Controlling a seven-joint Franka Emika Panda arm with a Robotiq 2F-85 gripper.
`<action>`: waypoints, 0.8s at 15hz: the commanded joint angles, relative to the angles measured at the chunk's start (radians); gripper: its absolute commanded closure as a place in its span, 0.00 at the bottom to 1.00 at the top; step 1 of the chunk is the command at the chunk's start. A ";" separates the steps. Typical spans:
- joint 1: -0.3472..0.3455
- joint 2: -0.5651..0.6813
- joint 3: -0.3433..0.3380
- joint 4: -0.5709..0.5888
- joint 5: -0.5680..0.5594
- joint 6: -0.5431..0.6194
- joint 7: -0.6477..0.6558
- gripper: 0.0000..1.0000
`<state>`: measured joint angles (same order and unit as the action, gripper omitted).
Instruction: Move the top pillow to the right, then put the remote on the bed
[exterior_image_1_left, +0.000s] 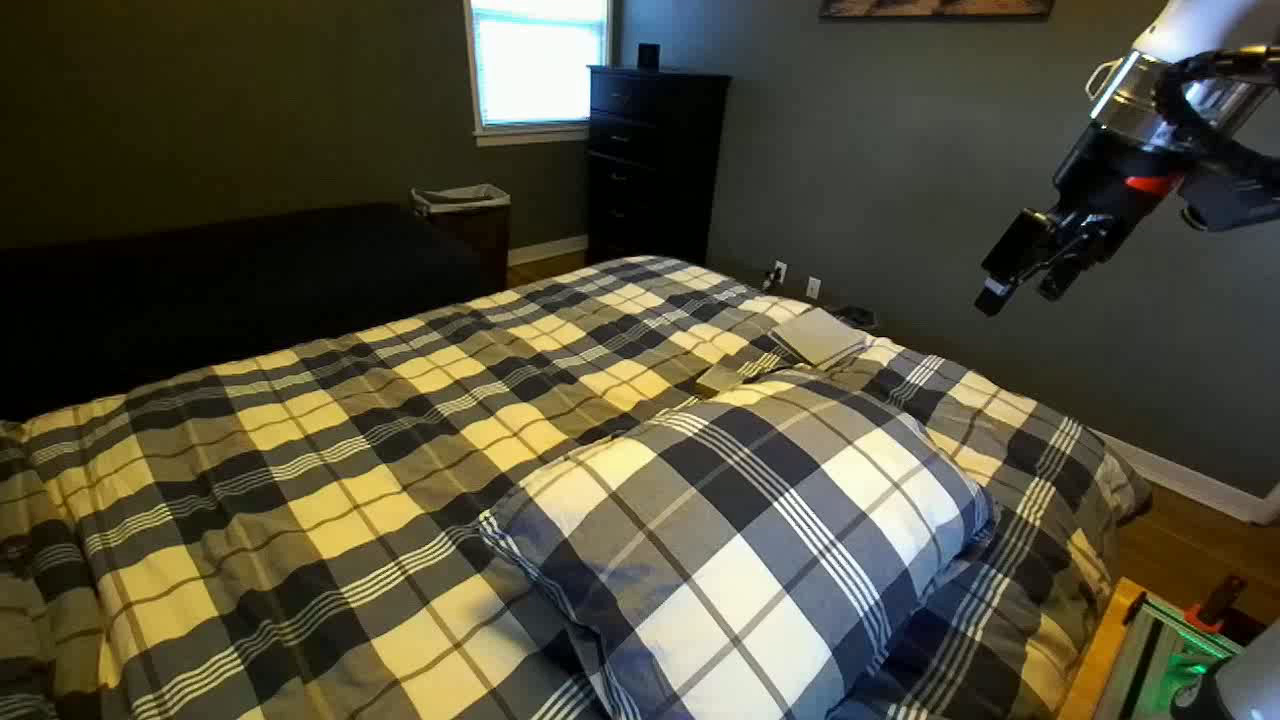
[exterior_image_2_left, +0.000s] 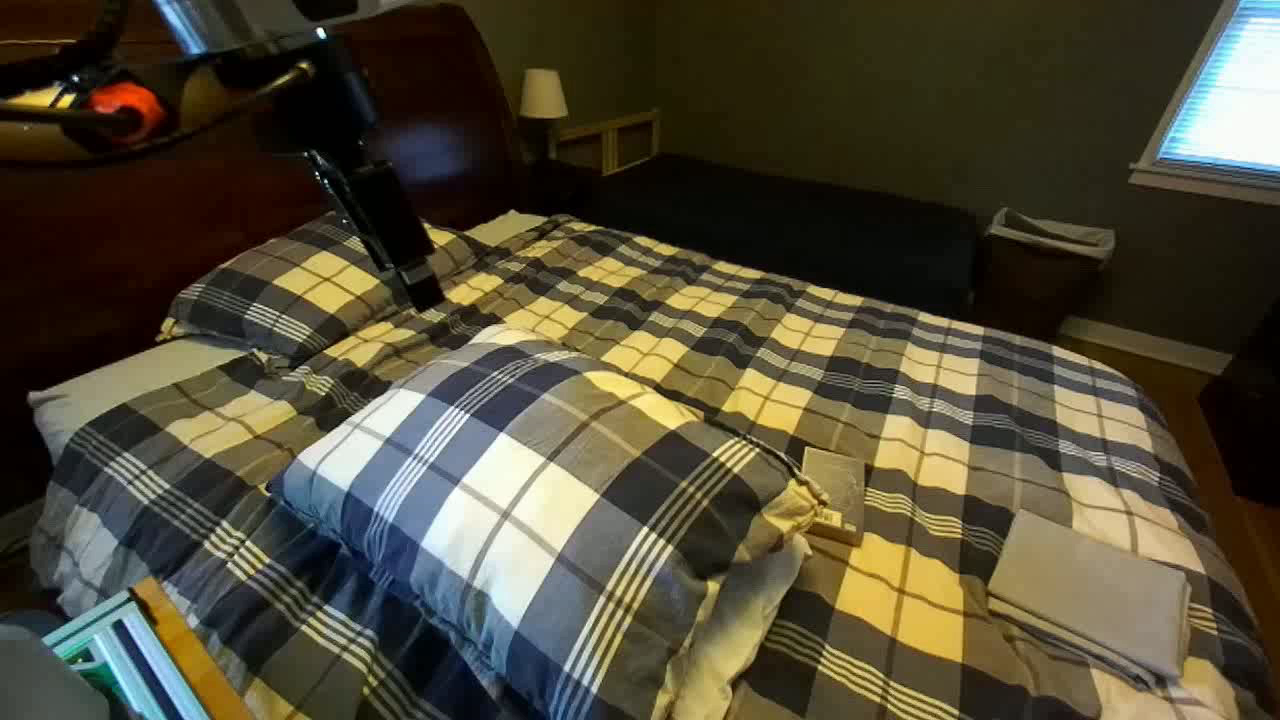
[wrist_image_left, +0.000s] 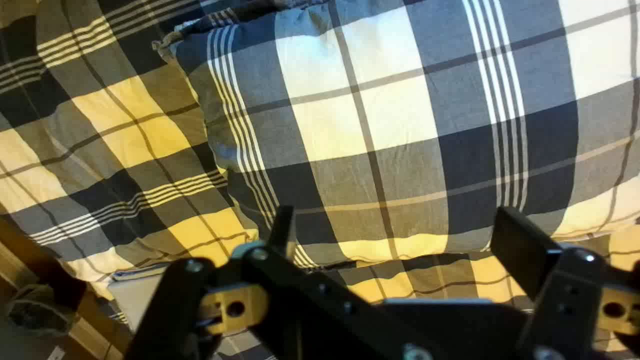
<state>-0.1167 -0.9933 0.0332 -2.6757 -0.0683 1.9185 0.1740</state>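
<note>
Metal-and-wood frame (exterior_image_1_left: 1100, 655): is standing beside the bed (exterior_image_1_left: 330, 480), with a green light (exterior_image_1_left: 1188, 662) glowing on it.
Robot arm (exterior_image_1_left: 1192, 30): is hanging in the air in both exterior views, slanting downward.
Jaws: are standing wide apart, as the wrist view is showing, and are hovering well above the bed.
Top pillow (exterior_image_2_left: 530, 500): is lying on the bed, on the frame's side, bulging upward in its navy, white and pale-yellow plaid case.
White bedding (exterior_image_2_left: 745, 630): is showing along one end of the top pillow, mostly hidden.
Small flat box (exterior_image_2_left: 835, 485): is resting just beside that pillow's corner; whether the two are touching is not showing clearly.
Grey folded stack (exterior_image_2_left: 1090, 595): is lying farther along, near the edge of the bed, apart from the box.
Comforter (exterior_image_2_left: 900, 425): is spreading over the bed in navy, white and yellow plaid.
Second plaid pillow (exterior_image_2_left: 300, 285): is lying by the dark wooden headboard (exterior_image_2_left: 450, 110).
Lined hamper (exterior_image_2_left: 1040, 290): is standing beyond the bed.
Dark chest of drawers (exterior_image_1_left: 655, 165): is standing next to the bright window (exterior_image_1_left: 540, 65).
</note>
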 joint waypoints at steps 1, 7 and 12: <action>0.002 0.001 -0.002 0.003 -0.002 -0.003 0.001 0.00; 0.002 0.001 -0.002 0.003 -0.002 -0.003 0.001 0.00; -0.007 0.070 0.057 0.014 -0.009 0.016 0.066 0.00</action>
<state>-0.1169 -0.9930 0.0371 -2.6754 -0.0683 1.9185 0.1812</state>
